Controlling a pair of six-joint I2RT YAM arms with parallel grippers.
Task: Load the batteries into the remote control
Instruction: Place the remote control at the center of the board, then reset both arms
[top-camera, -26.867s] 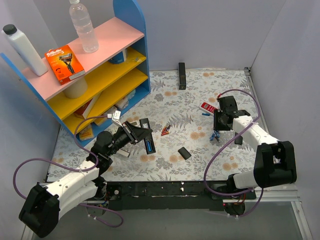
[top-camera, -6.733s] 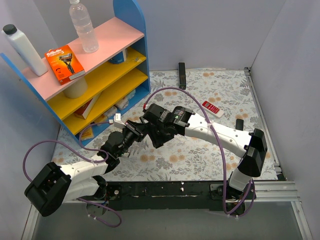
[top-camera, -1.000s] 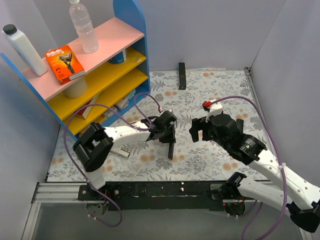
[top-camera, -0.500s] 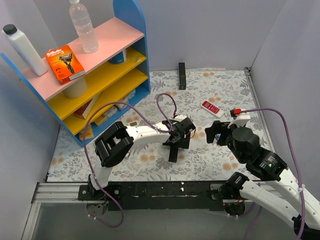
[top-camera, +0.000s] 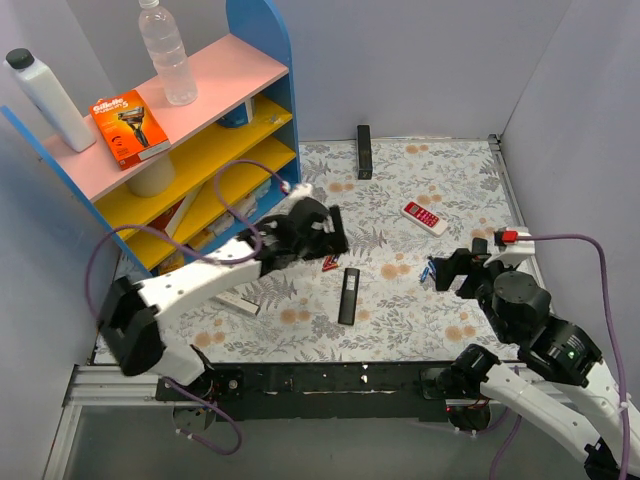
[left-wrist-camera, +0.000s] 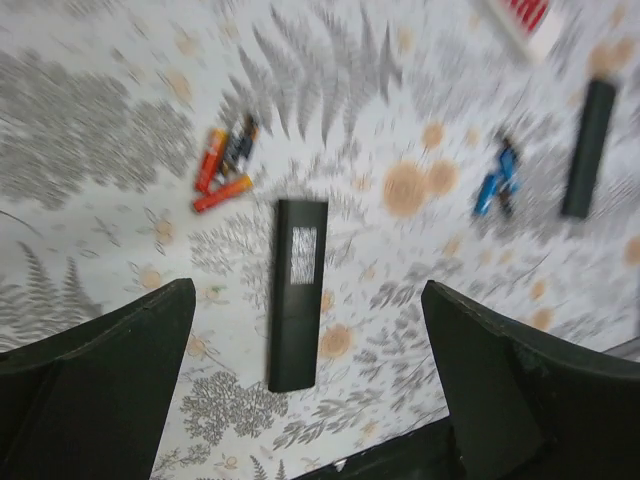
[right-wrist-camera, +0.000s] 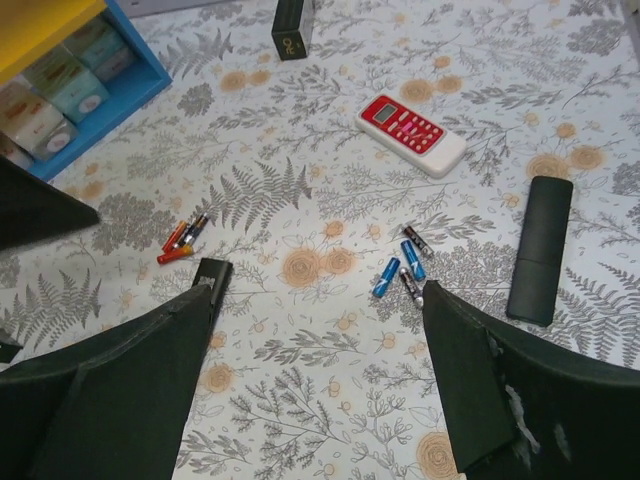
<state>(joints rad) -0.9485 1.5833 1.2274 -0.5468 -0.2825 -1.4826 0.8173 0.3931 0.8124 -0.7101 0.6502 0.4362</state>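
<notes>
The black remote control (top-camera: 348, 295) lies flat on the floral table, plain back up, with a white label (left-wrist-camera: 301, 246) on it. In the left wrist view the remote control (left-wrist-camera: 297, 292) sits below and between my left gripper's (left-wrist-camera: 310, 400) fingers, untouched. My left gripper (top-camera: 328, 238) hovers up-left of it, open and empty. The blue batteries (right-wrist-camera: 400, 268) lie loose to the right, just off my right gripper (top-camera: 462, 265), which is open and empty. In the right wrist view the remote control (right-wrist-camera: 212, 277) is partly behind one finger of my right gripper (right-wrist-camera: 315, 400).
Red/orange cells (top-camera: 330, 262) lie above the remote. A red-and-white remote (top-camera: 424, 217) and a black slab (right-wrist-camera: 541, 248) lie at the right, another black remote (top-camera: 364, 150) at the far edge. The blue shelf unit (top-camera: 270, 60) stands at the left.
My left gripper opened, let go of the black remote and drew back up-left; the remote stays lying on the table. My right arm pulled away to the right.
</notes>
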